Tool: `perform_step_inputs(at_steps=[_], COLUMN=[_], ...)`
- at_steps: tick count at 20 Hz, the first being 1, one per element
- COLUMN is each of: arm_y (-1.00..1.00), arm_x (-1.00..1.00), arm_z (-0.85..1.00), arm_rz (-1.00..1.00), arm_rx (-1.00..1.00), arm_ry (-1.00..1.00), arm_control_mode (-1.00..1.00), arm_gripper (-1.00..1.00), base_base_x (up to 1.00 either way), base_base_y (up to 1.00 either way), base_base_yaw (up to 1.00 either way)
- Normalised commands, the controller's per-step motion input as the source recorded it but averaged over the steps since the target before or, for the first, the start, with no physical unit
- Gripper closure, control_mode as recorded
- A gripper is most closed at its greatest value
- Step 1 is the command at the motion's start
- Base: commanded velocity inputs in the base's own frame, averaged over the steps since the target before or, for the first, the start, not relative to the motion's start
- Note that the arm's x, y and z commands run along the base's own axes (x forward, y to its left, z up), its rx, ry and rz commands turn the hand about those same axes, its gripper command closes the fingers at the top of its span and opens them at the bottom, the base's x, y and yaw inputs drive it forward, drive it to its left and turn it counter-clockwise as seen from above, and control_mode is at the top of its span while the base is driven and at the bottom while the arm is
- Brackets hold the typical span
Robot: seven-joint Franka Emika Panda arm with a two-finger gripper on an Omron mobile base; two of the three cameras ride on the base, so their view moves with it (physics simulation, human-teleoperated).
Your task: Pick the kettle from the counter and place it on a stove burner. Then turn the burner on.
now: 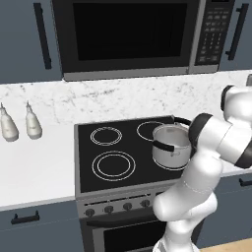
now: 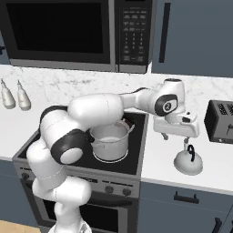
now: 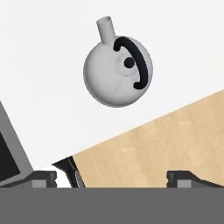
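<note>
**Gripper hanging over the kettle, nothing grabbed yet**

So the kettle (image 2: pixel 188 161) sits on the white counter (image 2: pixel 159 159) right of the cooktop (image 2: pixel 134 150), near the counter's front edge, with a dark toaster (image 2: pixel 221 122) further back toward the right end. From the hand view the kettle (image 3: pixel 118 72) is a round silvery dome with its dark arched handle (image 3: pixel 132 61) running across the top and the spout (image 3: pixel 105 29) poking away; the counter's front edge cuts diagonally below it, wood floor (image 3: pixel 166 148) beyond.

The gripper (image 2: pixel 184 142) is right above the kettle, apart from it, and the two finger tips (image 3: pixel 43 177) stand wide apart, so the claw is open and empty.

On the cooktop, a steel pot (image 1: pixel 171 145) with black handles sits at the right side. The big ringed stove burner (image 1: pixel 113 165) at the front left corner is bare. Two white bottles (image 1: pixel 19 124) stand at the back of the counter left of the stove.
</note>
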Motion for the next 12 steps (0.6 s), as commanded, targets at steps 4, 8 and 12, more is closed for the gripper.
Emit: perform_step_inputs(at_steps=[4,8,12], arm_y=[-0.42,-0.23,-0.27], arm_x=[0.0,0.03,0.21], arm_z=[-0.37,-0.5,-0.14], arm_rz=[0.02,0.09,0.14], arm_rx=[0.1,0.06,0.05], arm_ry=[-0.02,-0.15,-0.13], arm_control_mode=[-1.0,-1.0,-1.0], arm_gripper=[-1.0,-1.0,-1.0], base_base_x=[0.0,0.0,0.0], base_base_y=[0.0,0.0,0.0], base_base_yaw=[0.0,0.0,0.0])
